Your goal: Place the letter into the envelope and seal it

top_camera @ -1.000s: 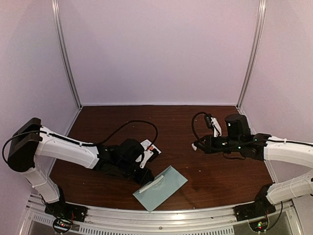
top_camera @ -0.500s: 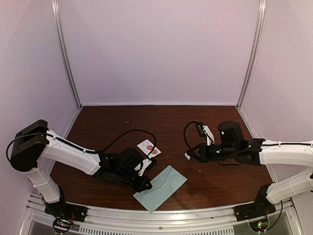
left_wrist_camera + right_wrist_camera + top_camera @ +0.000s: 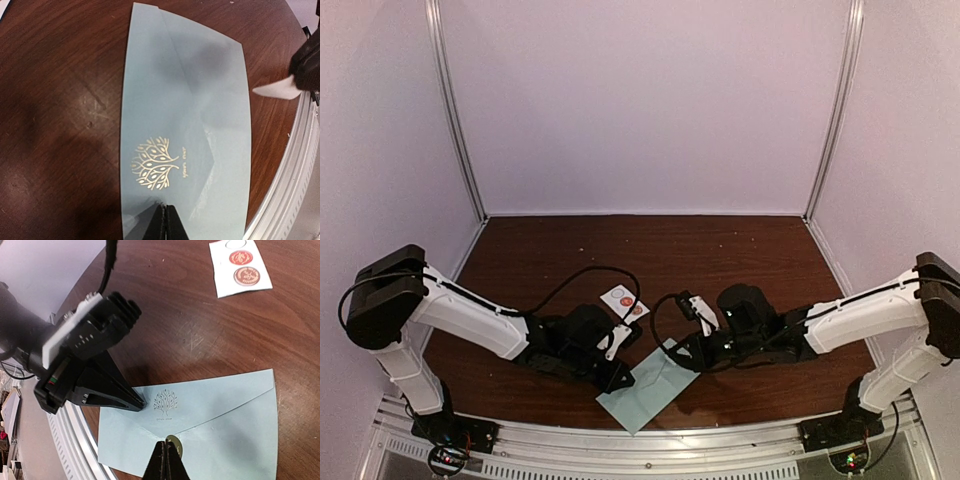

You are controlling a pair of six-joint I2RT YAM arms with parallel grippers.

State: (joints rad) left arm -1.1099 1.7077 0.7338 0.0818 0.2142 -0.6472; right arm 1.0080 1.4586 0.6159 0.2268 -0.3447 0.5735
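Low in the centre of the top view the envelope lies flap-shut on the table, our left tool, tips pressed together, pinning it so our right tool, holding the round sticker, can seemingly bring it down as the seal.

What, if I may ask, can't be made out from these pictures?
- Letter: in no view; the opaque envelope hides whether it is inside.
- Round sticker held above the envelope, right wrist view: partly covered by the right gripper.
- Gold writing beside the tree, left wrist view: too small to read.
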